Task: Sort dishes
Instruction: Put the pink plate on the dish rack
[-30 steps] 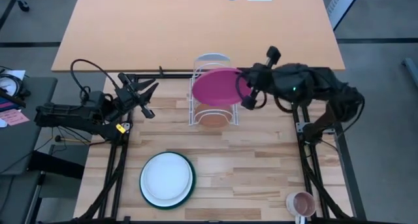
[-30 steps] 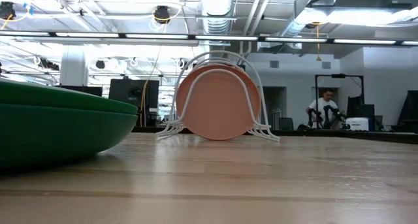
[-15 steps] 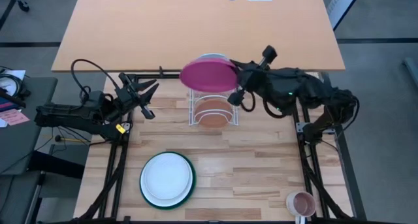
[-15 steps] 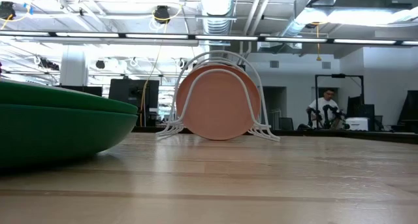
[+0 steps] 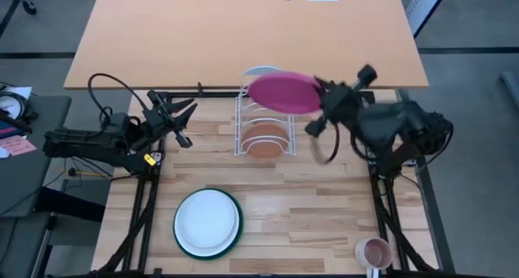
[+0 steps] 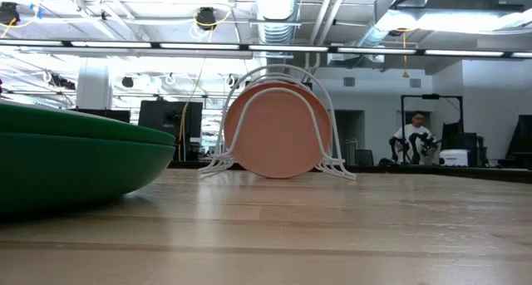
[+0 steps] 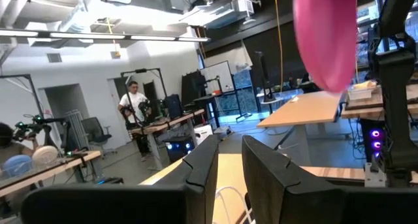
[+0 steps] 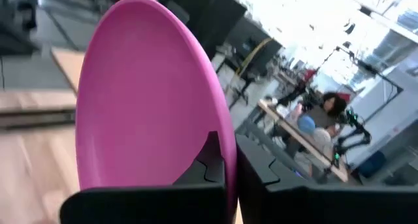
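Now the right gripper, jaws clenched on the magenta plate, has swung it rightward above the rack, not yet slotted.

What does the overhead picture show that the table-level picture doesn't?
Only overhead: the right claw holding the pink plate above the rack, the left claw waiting at the table's left edge, the white plate, a mug. Only table-level: a person in the room behind. Both: the wire rack with the brown plate, the green plate.
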You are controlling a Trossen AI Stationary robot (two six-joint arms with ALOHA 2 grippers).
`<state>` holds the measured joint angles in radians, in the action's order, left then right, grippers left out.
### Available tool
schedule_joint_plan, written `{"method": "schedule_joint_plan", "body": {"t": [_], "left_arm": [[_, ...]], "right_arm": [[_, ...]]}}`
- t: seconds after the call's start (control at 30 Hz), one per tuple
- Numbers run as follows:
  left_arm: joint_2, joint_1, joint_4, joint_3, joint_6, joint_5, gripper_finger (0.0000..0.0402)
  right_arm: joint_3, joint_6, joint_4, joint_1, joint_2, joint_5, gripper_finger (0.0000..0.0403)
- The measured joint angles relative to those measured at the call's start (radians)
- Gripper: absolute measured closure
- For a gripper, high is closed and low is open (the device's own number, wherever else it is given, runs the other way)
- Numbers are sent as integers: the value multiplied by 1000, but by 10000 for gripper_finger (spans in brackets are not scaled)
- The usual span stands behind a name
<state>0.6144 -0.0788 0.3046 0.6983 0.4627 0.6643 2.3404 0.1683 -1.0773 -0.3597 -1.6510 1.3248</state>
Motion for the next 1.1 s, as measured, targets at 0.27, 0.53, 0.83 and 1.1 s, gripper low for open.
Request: {"method": "schedule_joint_plan", "body": {"t": [0.27,0.53,0.83,1.1], "left_arm": [[0,0,6,0,-10,-3,337],[0,0,7,0,-15,-4,337],[0,0,7,0,-9,-4,337],[0,0,-1,0,0,-3,337]], "right_arm": [[-87,-481,-344,-46,-5,94,391],[-332,-557,-286,29,-8,139,391],[-373,-129,34,229,-7,-21,390],[-372,198,274,389,-7,-305,390]]}}
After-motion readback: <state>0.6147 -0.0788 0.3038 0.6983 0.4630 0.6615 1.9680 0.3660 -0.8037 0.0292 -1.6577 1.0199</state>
